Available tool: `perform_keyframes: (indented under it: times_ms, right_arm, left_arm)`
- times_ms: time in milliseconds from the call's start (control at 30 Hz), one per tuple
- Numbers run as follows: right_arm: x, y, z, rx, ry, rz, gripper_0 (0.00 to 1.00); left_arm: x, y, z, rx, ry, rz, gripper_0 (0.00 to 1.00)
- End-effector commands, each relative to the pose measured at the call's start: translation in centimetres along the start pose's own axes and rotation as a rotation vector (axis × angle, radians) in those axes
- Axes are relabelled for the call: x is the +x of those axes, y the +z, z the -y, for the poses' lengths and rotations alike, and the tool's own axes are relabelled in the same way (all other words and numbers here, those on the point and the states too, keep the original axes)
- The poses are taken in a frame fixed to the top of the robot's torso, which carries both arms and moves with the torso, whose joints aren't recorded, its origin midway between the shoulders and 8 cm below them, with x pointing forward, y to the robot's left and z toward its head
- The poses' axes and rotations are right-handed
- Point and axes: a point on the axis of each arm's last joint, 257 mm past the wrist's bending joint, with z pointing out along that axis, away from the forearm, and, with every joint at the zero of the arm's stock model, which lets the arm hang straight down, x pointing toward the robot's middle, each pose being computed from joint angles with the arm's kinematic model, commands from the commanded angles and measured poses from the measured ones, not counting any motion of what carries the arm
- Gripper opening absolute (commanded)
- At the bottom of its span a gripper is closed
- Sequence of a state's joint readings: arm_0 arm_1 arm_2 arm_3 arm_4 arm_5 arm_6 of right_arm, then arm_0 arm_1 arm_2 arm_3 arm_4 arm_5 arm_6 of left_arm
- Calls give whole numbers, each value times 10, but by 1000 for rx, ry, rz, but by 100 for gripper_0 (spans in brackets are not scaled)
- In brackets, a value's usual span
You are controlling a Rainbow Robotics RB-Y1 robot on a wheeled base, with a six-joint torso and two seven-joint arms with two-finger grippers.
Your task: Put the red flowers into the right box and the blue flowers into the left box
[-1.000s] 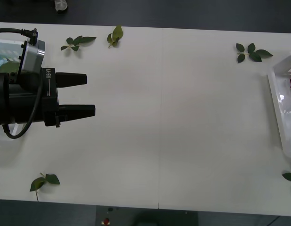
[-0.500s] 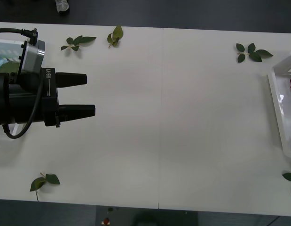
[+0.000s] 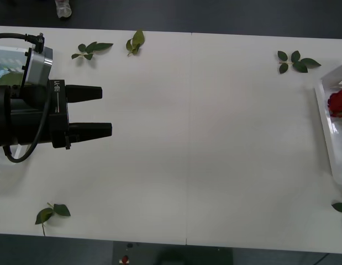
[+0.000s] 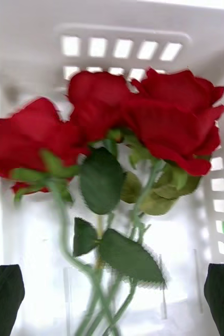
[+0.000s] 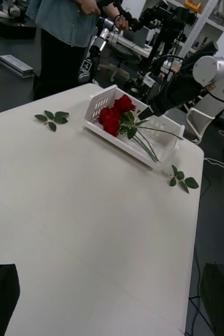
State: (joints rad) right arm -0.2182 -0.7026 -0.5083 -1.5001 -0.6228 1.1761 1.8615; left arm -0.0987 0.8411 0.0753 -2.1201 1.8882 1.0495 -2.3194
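**Risk: stems snagging on withdrawal**

White table, lab benches behind. Right gripper wide, holding nothing, over the right box; red flowers lie just ahead of its fingers, stems between them. Pulling back low could drag stems out. Left gripper wide, beside the left box.

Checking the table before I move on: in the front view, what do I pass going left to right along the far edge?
Left box at the left edge → leaf sprig → small cluster of leaves → five-leaf sprig → right box with red flowers at the right edge.
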Motion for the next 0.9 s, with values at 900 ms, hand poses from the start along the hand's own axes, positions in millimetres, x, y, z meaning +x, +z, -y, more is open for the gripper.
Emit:
perform_keyframes:
  times_ms: [900]
  right_arm:
    - [-130,-125,-192,-582,-801,363,100]
  left_arm:
    - [-8,1,5,15,58,-3,100]
